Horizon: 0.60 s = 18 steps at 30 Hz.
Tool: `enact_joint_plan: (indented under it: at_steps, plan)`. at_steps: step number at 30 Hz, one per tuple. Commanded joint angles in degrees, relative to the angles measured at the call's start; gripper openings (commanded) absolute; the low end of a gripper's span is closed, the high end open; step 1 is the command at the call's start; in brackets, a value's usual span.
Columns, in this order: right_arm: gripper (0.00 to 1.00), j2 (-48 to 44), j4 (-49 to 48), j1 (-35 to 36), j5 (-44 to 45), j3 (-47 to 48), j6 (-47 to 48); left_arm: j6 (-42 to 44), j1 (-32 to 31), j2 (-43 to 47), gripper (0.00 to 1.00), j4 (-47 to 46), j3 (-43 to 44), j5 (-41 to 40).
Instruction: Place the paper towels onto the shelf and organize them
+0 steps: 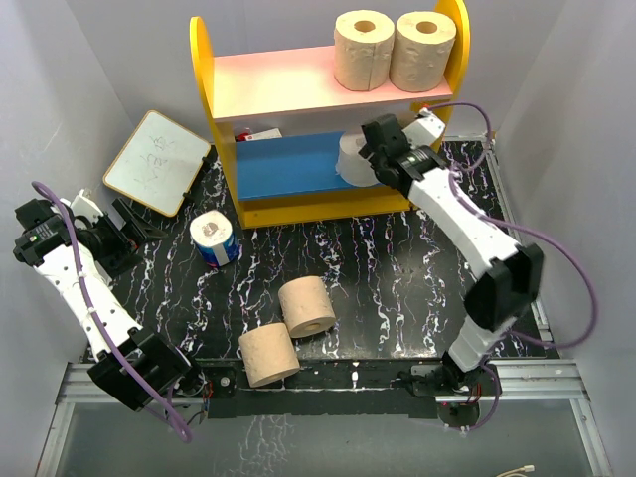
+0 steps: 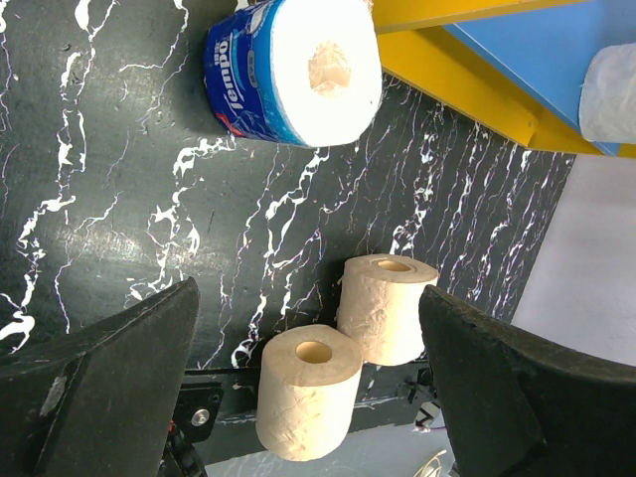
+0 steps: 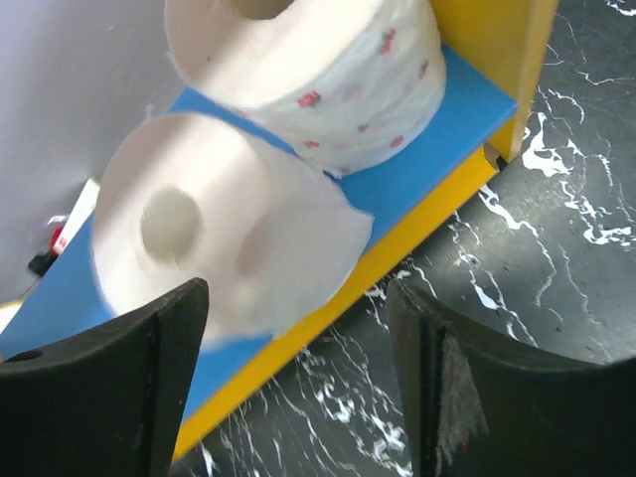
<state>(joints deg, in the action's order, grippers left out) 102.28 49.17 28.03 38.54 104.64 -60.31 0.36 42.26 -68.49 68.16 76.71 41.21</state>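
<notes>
Placement seemingly done: right claw (image 3: 296,323), jaws parted, faces a small white roll (image 3: 194,224) on the blue lower board (image 3: 447,119) of the shelf (image 1: 202,60); next, back out for a tan roll (image 1: 306,306) on the bench (image 1: 397,283).

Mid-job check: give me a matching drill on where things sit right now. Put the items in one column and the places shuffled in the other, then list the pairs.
Items
1. blue-wrapped roll
2. white rolls
3. farther tan pair
4. whiteboard

Places
a. pink upper board
b. off to the side of the shelf, near the wall
c. blue lower board
d. on the table, just in front of the shelf's yellow side panel

Pairs: 1-d, 2-c, 3-a, 4-b
</notes>
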Motion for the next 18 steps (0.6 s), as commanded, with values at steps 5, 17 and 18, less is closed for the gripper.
enact_joint_plan:
  at_steps: [5, 17, 18]
  plan:
    - [0.77, -15.2, -14.8, 0.0, -3.1, -7.5, 13.7, 0.2, 0.3, 0.5, 0.91, 0.7, -0.5, 1.7]
    - [0.98, -27.9, -15.0, 0.0, -51.5, -26.2, 72.6, -0.1, 0.3, 3.8, 0.91, 0.2, -2.1, 1.5]
    - [0.98, -29.8, -15.4, -0.2, -48.8, -28.9, 75.1, -0.1, 0.3, 4.0, 0.91, 0.1, -2.4, 1.6]
